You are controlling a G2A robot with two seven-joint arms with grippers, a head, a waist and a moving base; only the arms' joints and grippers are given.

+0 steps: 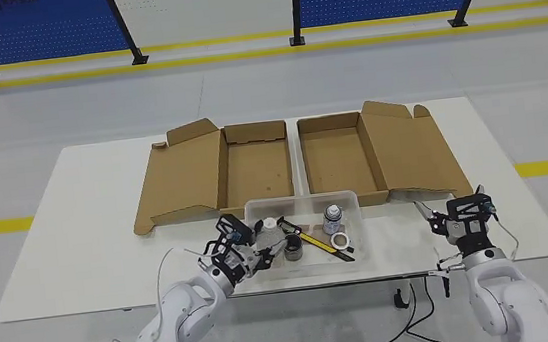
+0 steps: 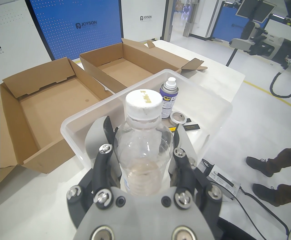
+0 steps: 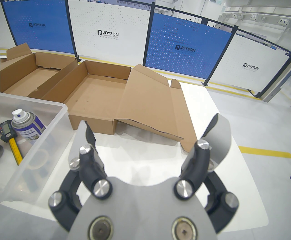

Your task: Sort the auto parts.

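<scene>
Step in hand: it looks like the transfer of the clear bottle (image 2: 145,159) from the clear bin (image 2: 91,110) to one of the two cardboard boxes behind the bin.
Bottle: it is at the bin's near-left corner with its white cap pointing up. Whether it is clear of the rim cannot be told.
Left fingers: the left gripper (image 2: 141,134) pinches the bottle's body from both sides, below the shoulder.
Left arm pose: it reaches in from the bin's near-left side at a low slant, wrist outside the bin.
How to do it well: lift until the bottle's base clears the bin wall, then cross over the bin's far rim. The thin plastic probably gives under pressure, so the squeeze should be firm but not crushing. The bottle should be set down low in the box, not dropped.
Box choice: left box (image 1: 254,173) or right box (image 1: 338,159); nothing visible settles which.
Right arm pose: the right gripper (image 3: 151,127) hangs over the surface (image 3: 141,156) just right of the bin.
Right fingers: spread wide and empty.
Other parts in the bin: a spray can (image 2: 169,97), a metal ring (image 2: 178,118) and a yellow-and-black caliper (image 3: 13,145), all right of the bottle.
</scene>
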